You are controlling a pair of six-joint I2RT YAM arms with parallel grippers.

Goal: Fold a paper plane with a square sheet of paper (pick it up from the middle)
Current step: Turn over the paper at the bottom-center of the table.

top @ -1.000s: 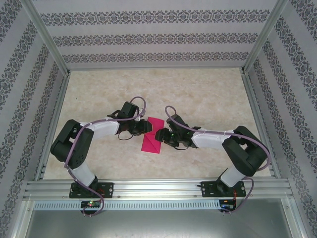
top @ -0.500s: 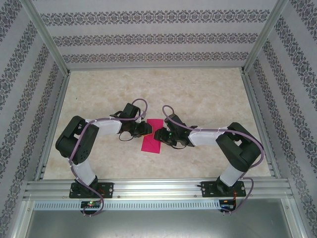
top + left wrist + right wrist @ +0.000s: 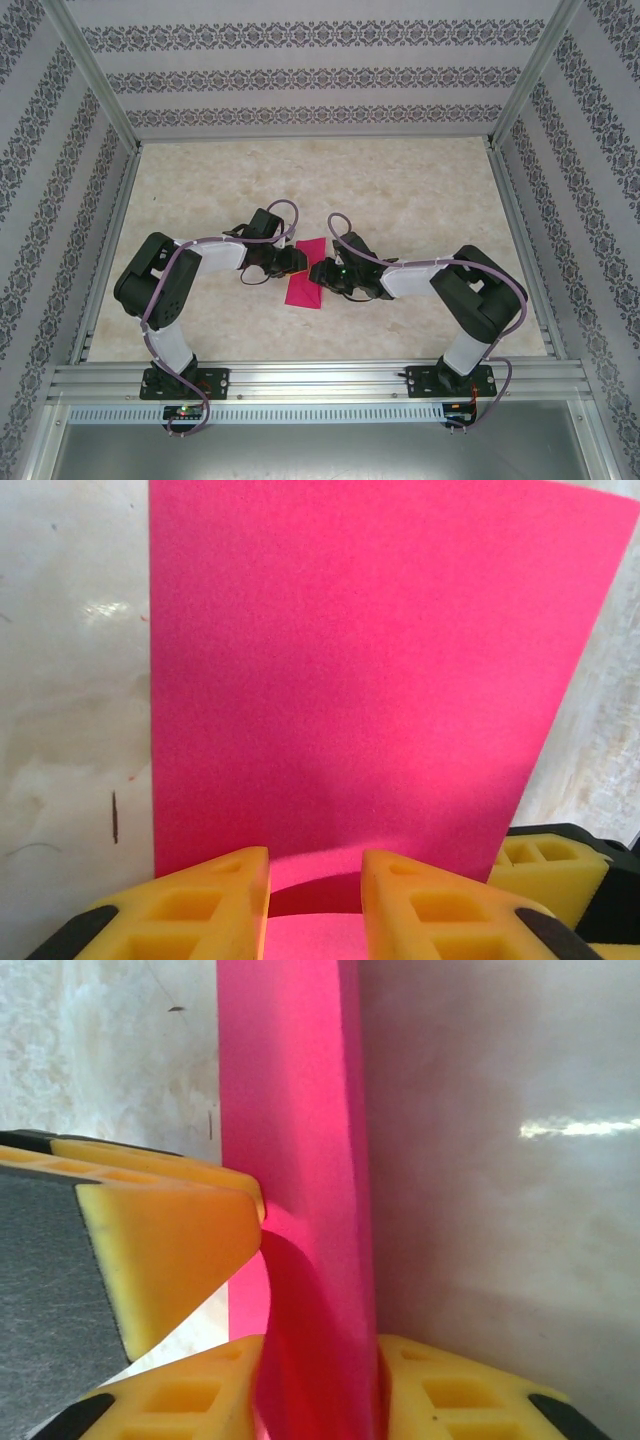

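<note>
Marbled beige table [image 3: 400,190], patterned walls [image 3: 310,75], aluminium frame [image 3: 310,380]

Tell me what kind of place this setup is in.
Probably a lab robot cell: a marble-patterned table boxed in by an aluminium frame and patterned wallpaper panels, with only a pink sheet of paper laid out.

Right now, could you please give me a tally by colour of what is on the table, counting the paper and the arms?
Magenta-pink: 1, the square sheet of paper, folded over.
Black and white: 2, the left arm and the right arm, their jaws meeting at the paper.
Total: 3
</note>
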